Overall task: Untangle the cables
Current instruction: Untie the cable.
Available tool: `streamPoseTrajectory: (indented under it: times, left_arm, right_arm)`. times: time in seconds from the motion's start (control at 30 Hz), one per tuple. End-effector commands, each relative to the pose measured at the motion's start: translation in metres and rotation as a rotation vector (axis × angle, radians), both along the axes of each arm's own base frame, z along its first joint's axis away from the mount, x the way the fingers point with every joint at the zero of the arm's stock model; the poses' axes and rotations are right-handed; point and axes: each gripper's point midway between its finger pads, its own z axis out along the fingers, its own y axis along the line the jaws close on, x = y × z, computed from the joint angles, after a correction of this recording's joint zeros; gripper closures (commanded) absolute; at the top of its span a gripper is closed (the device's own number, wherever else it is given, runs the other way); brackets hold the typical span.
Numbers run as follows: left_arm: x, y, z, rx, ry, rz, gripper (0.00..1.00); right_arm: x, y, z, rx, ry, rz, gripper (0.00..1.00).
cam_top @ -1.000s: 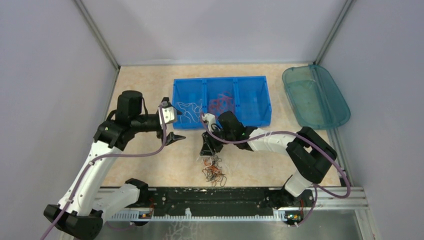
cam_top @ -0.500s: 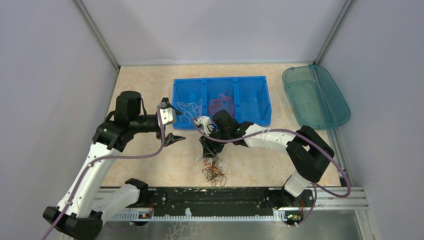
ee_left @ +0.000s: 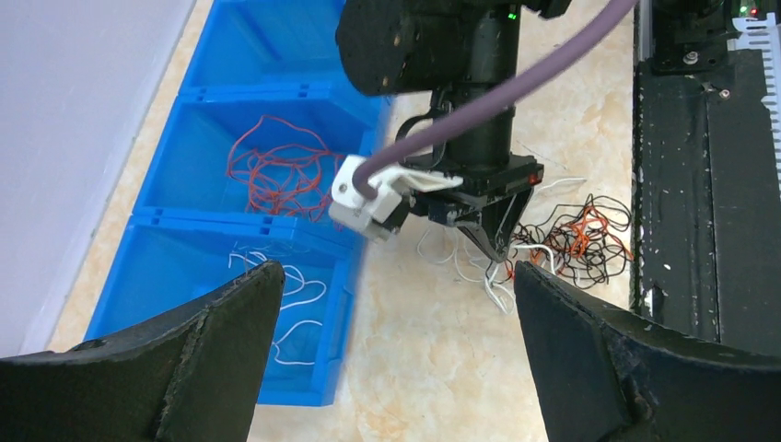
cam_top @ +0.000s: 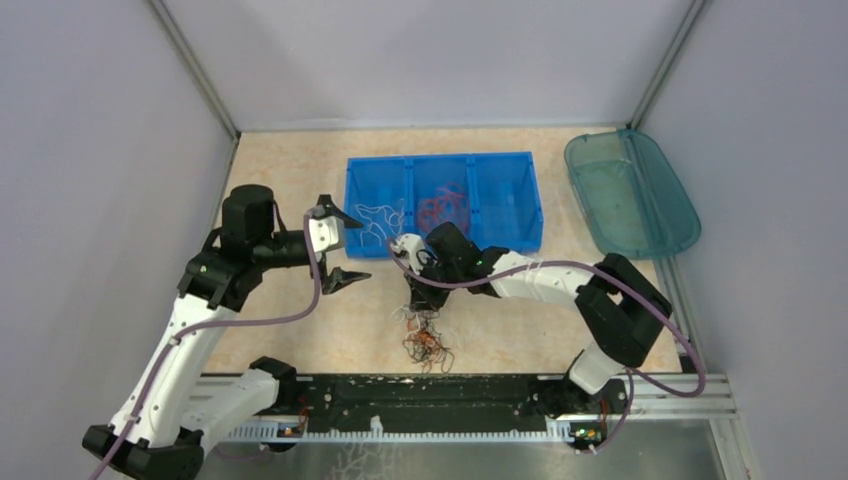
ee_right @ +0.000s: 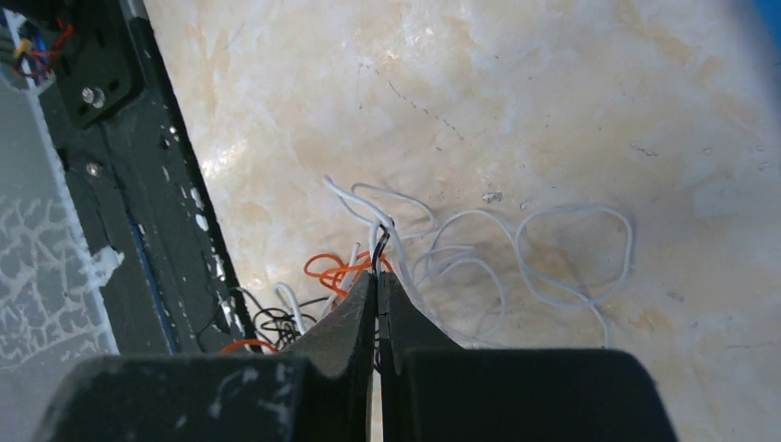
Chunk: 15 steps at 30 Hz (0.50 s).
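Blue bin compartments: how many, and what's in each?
3, side by side in the blue bin. Left compartment: white wires. Middle compartment: red-orange wires. Right compartment: no wires visible.

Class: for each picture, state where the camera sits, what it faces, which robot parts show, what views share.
Top external: overhead from behind, looking down; left gripper, right gripper, blue bin, teal tray.
Left wrist: faces the right gripper over the cables; own open fingers.
Right wrist: looks down at tabletop; own fingers shut on cables.
Shared: the cables, all three.
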Motion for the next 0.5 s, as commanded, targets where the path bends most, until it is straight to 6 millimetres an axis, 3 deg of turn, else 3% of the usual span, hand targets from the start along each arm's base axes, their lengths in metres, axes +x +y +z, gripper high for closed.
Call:
streamPoseTrajectory:
  times: [0.0,0.2,0.47]
  left_arm:
    - [-0.004,-0.004,0.01,-0.059,-0.008,-0.007,0.0]
    - [-0.01,-0.009,0.009,-0.207,0.116,0.06,0.02]
    - [-0.018,-0.013,0.001,-0.217,0.112,0.009,0.07]
  right_arm:
    - [0.013,0.018,0.076,0.242,-0.115,-0.055,1.0]
    - [0.008,0.011,0.154,0.486,-0.222,-0.114,1.0]
    - [-0.003,-0.007,0.207,0.666,-0.311,-0.156,1.0]
